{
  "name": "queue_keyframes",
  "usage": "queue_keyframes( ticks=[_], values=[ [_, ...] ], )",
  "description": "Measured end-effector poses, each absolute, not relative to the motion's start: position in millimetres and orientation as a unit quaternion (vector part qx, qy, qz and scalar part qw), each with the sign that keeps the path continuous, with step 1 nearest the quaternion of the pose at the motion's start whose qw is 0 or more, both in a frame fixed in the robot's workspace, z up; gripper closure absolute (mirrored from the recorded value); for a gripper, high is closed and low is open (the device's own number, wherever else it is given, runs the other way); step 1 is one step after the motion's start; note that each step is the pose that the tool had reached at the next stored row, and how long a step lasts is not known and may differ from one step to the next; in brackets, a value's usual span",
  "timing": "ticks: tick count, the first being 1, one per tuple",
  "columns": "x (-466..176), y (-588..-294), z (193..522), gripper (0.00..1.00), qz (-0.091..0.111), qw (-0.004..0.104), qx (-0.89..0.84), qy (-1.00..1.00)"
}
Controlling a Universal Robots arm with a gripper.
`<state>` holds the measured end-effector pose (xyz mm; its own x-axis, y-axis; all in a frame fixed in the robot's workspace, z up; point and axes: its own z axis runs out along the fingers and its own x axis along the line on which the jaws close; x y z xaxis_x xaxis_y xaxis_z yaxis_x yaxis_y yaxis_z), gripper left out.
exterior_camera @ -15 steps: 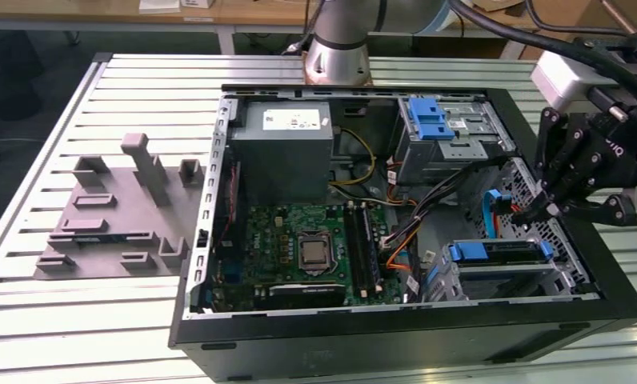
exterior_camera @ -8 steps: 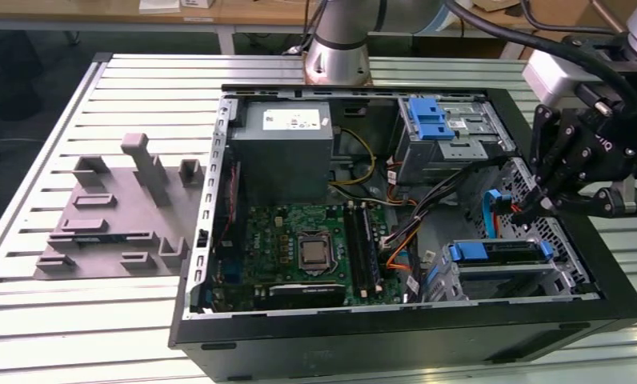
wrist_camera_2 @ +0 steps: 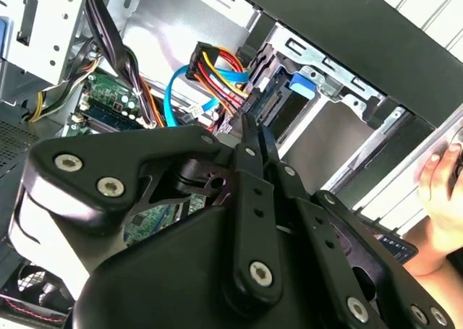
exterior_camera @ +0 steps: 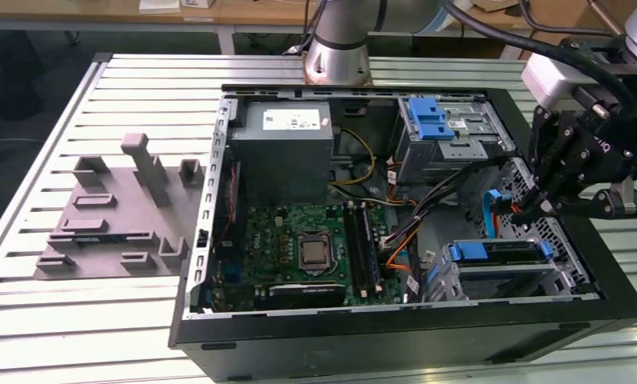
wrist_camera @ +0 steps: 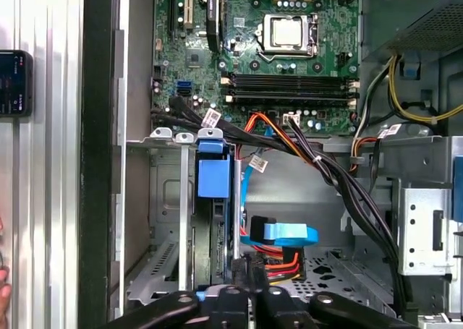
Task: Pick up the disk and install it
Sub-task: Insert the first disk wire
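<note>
Second wrist view: the claw [wrist_camera_2: 255, 130] has its two black fingers pressed together, with nothing that I can see pinched between them, and the tips point down into the drive corner of the open case [exterior_camera: 404, 336]. Just past the tips hang the orange, yellow and blue cables [wrist_camera_2: 217, 65], whose plugs lie close to the end of the disk [exterior_camera: 494, 250]. In the exterior view the claw hangs at the right of the frame, over the case's right wall and above the lower-right bay. The disk already sits there, slid into the grey cage [exterior_camera: 510, 276], with its blue bracket facing up. In the first wrist view it stands on edge in its slot. My judgement is that closed fingers suit a push or a check on a seated drive better than a grasp. Further out lie the motherboard [exterior_camera: 297, 240] at centre and the power supply [exterior_camera: 286, 132] at upper centre. A person's hand [wrist_camera_2: 438, 177] rests on the slatted table [exterior_camera: 137, 80] outside the case.
</note>
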<state>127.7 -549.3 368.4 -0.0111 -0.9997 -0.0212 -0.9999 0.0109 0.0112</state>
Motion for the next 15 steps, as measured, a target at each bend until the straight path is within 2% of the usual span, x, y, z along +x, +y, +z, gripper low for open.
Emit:
queue_keyframes(
  ticks=[1, 8, 9, 15],
  values=[
    [128, -549, 368, 0.82, 0.011, 0.003, -0.703, 0.711],
    [128, -545, 363, 0.81, 0.011, 0.003, -0.703, 0.711],
    [128, -545, 362, 0.75, 0.011, 0.003, -0.703, 0.711],
    [128, -544, 356, 0.75, 0.007, 0.007, -0.703, 0.711]
  ],
)
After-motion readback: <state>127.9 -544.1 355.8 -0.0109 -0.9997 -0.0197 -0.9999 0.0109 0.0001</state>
